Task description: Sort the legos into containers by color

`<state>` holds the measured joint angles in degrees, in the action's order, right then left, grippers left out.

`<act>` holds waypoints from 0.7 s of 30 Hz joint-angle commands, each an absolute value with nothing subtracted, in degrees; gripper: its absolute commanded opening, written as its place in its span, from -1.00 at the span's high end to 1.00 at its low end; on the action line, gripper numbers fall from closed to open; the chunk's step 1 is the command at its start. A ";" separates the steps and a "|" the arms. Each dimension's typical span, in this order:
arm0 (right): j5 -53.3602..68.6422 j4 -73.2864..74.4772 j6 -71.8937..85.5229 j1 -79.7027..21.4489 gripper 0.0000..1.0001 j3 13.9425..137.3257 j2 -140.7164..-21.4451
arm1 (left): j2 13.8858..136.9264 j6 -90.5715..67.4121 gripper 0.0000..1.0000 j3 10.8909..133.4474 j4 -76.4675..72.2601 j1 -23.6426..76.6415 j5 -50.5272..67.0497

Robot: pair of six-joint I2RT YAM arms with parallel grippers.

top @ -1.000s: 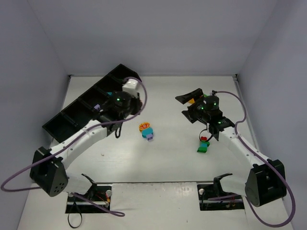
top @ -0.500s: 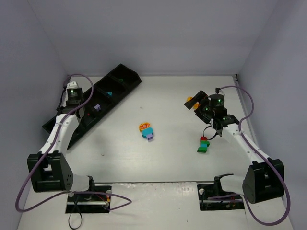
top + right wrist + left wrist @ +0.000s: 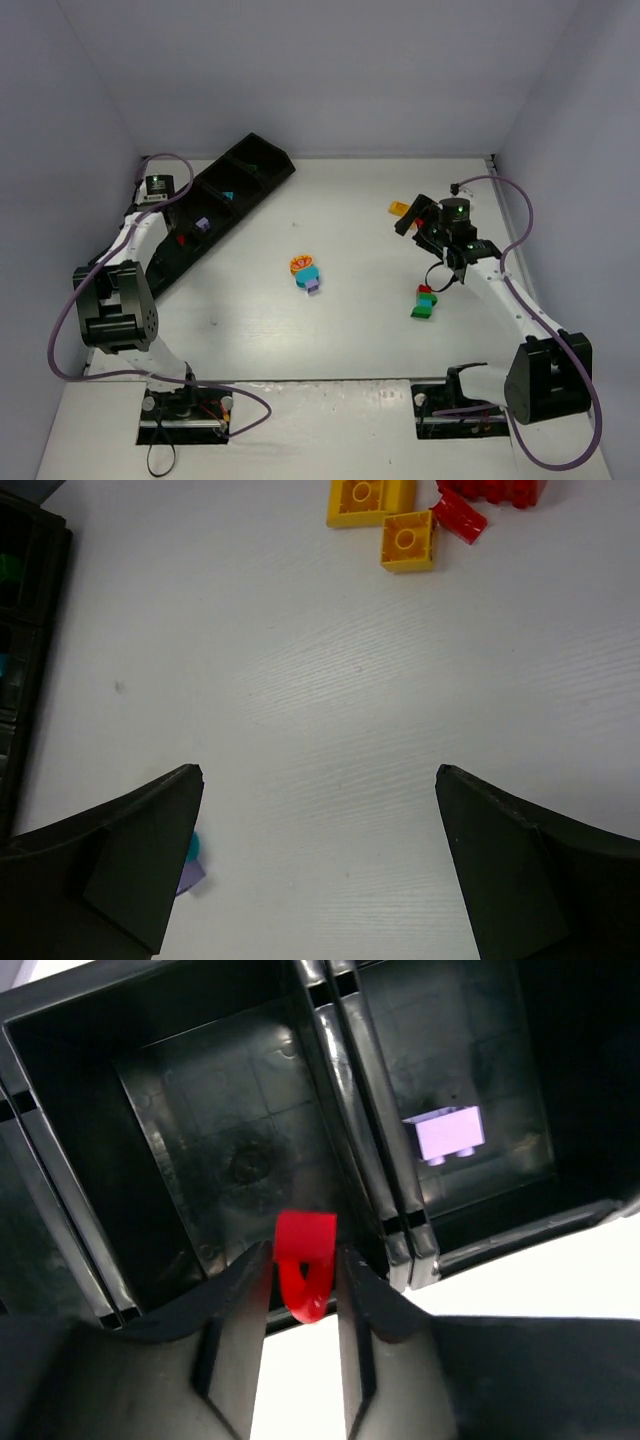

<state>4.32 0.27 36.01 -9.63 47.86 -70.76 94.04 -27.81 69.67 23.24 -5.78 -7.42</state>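
Observation:
My left gripper (image 3: 303, 1260) is shut on a small red lego (image 3: 305, 1265) and holds it over a compartment of the black tray (image 3: 330, 1070). In the top view it hangs over the tray's left part (image 3: 178, 235). A lilac brick (image 3: 445, 1132) lies in the neighbouring compartment. My right gripper (image 3: 318, 772) is open and empty above bare table; in the top view it is at the right (image 3: 415, 215). Two yellow bricks (image 3: 368, 500) and red pieces (image 3: 460, 515) lie ahead of it.
An orange, teal and lilac cluster (image 3: 306, 273) lies mid-table. A red, teal and green stack (image 3: 424, 300) lies beside the right arm. The tray (image 3: 275, 165) runs diagonally at the back left, with teal (image 3: 228, 196) and green pieces inside.
My left arm has swung from mid-table to the tray at the far left, carrying the red lego. My right gripper has shifted slightly right, uncovering the yellow brick.

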 commanded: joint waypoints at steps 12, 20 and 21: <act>-5.79 -0.26 30.15 -9.23 -0.37 55.63 -79.00 | 89.92 -30.23 -0.09 72.95 26.19 -5.89 -7.31; -13.17 -0.70 27.25 -9.23 -0.25 64.15 -91.83 | 77.00 -31.91 -0.25 70.14 28.82 -3.09 -0.26; -13.62 -0.70 26.55 -9.23 -0.29 66.07 -93.15 | 74.47 -31.90 -0.40 69.79 29.44 -2.64 0.00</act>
